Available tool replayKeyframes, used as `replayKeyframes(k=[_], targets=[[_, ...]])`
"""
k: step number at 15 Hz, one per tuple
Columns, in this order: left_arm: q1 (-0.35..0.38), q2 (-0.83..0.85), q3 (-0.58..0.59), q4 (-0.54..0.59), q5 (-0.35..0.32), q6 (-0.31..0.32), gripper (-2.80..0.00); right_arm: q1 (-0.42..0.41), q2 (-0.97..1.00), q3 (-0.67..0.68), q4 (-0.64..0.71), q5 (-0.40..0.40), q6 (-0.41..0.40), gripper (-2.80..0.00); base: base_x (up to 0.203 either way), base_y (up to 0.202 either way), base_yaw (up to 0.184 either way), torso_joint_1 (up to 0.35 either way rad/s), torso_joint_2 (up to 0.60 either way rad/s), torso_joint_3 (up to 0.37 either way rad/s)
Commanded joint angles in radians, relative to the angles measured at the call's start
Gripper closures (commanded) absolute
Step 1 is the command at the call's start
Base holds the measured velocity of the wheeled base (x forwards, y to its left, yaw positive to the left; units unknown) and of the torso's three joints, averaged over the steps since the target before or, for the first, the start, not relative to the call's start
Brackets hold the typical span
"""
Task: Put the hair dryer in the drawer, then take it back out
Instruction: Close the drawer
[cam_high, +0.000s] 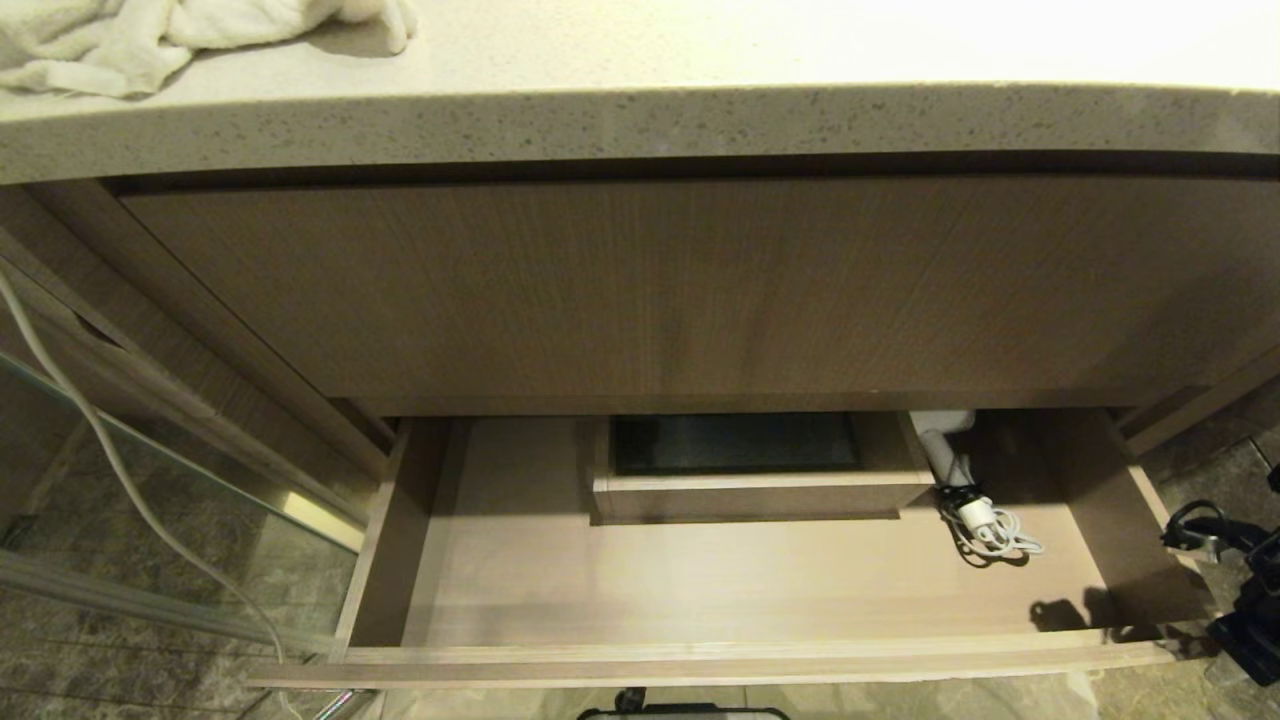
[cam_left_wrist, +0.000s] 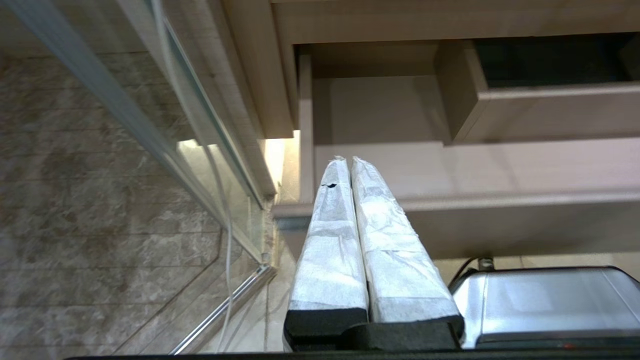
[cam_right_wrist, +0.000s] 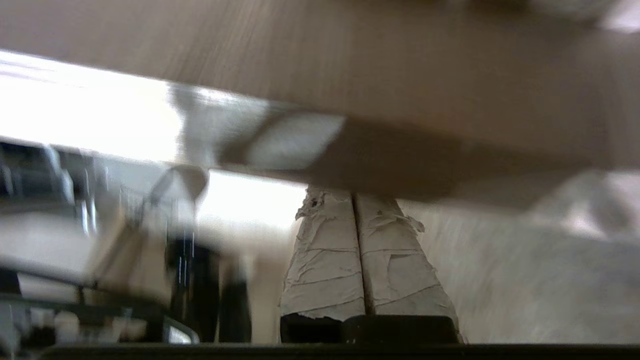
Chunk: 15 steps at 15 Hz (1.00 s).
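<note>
R gripper (cam_right_wrist: 354, 197): taped fingers pressed together, nothing between them. It sits low, off the drawer's right side; the wrist view is blurred, but a light-wood edge shows just past the tips. In the head view only dark bits of the R arm (cam_high: 1245, 590) w/ black cabling show at the right edge, outside the drawer's right wall, not reaching in.

L gripper (cam_left_wrist: 350, 162): white-wrapped fingers also together, empty, pointing toward the drawer's front left corner from below and in front. Beside it a silver-grey part of the robot body (cam_left_wrist: 545, 305).

Drawer (cam_high: 720, 655): pulled out, wide and shallow, light wood, front rail nearest the robot. Inside, at the back centre, a smaller wood box (cam_high: 760, 495) w/ a dark inside. Hair dryer (cam_high: 945, 425) lies in the drawer, back right, just beside the box's right end; mostly tucked under the cabinet front, so only a white bit of it shows. Its white cord (cam_high: 990, 525) is bundled w/ a dark tie and lies on the drawer floor in front of it, apart from both grippers.

Above: tall wood panel (cam_high: 700, 290), then a speckled stone counter (cam_high: 640, 125) w/ a white towel (cam_high: 150, 35) at the top left. To the left, a glass panel (cam_high: 150, 470) and a thin white cable (cam_high: 120, 470) hanging down; dark stone tile floor (cam_high: 120, 650) below.
</note>
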Motion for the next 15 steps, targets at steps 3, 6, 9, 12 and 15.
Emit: replayKeyframes(k=[3, 6, 9, 12, 15], targets=[[0.000, 0.001, 0.002, -0.001, 0.000, 0.000, 0.00, -0.006, -0.153, 0.056, -0.306, 0.198, 0.074, 0.00, 0.000, 0.000, 0.000, 0.000, 0.00, 0.000], [0.000, 0.001, 0.002, -0.001, 0.000, 0.000, 0.00, 0.061, -0.170, 0.088, -0.661, 0.224, 0.279, 0.00, 0.000, 0.000, 0.000, 0.000, 0.00, 0.000], [0.000, 0.001, 0.002, -0.001, 0.000, 0.000, 0.00, 0.113, -0.257, 0.112, -0.767, 0.242, 0.401, 0.00, 0.000, 0.000, 0.000, 0.000, 0.00, 0.000], [0.000, 0.001, 0.002, -0.001, 0.000, 0.000, 0.00, 0.107, -0.410, 0.187, -0.667, 0.312, 0.402, 0.00, 0.000, 0.000, 0.000, 0.000, 0.00, 0.000], [0.000, 0.001, 0.002, -0.001, 0.000, 0.000, 0.00, 0.105, -0.620, 0.228, -0.492, 0.325, 0.408, 0.00, 0.000, 0.000, 0.000, 0.000, 0.00, 0.000]])
